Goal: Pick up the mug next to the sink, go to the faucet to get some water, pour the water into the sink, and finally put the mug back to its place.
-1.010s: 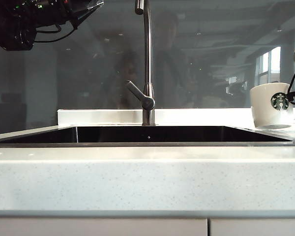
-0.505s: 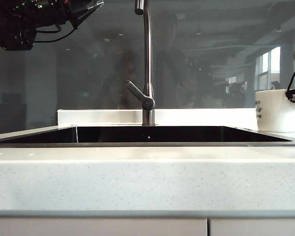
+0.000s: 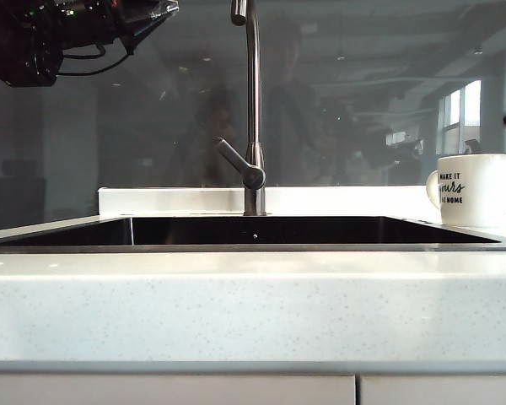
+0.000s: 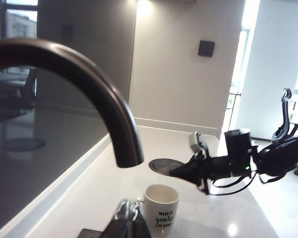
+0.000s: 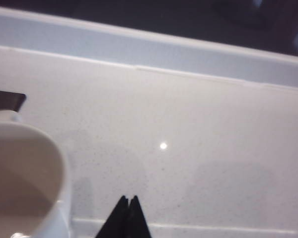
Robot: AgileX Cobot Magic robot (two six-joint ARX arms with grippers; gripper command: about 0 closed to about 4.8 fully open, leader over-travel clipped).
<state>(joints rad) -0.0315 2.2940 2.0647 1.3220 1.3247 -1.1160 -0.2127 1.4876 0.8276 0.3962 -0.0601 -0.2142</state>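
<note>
Two robot arms work at a kitchen sink (image 3: pixel 253 245), a wide black basin set in a pale speckled stone surface (image 3: pixel 253 312).

A white mug (image 3: pixel 475 189) stands upright on the surface just past the sink's right end, free of both arms. Its black lettering faces the exterior camera, and its handle sticks out toward the faucet (image 3: pixel 253 110). From the left wrist camera, the mug (image 4: pixel 161 208) shows its open top and the same lettering.

The right gripper (image 4: pixel 181 171) hangs in the air above and just beside the mug, touching nothing. Its jaws are closed to a point and hold nothing. In the right wrist view, the closed jaws (image 5: pixel 128 201) sit over bare surface, with the mug's rim (image 5: pixel 27 168) close beside them. In the exterior view, only a bit of dark cable from this arm shows at the right edge.

The left gripper (image 4: pixel 129 210) is raised high, near the curved top of the tall steel faucet (image 4: pixel 97 91). Its jaws are closed and empty. The mug is well below and beyond them. In the exterior view, this arm (image 3: pixel 59 34) fills the upper left corner.

The faucet's lever handle (image 3: pixel 239 163) angles up to the left, low on the tube.
</note>
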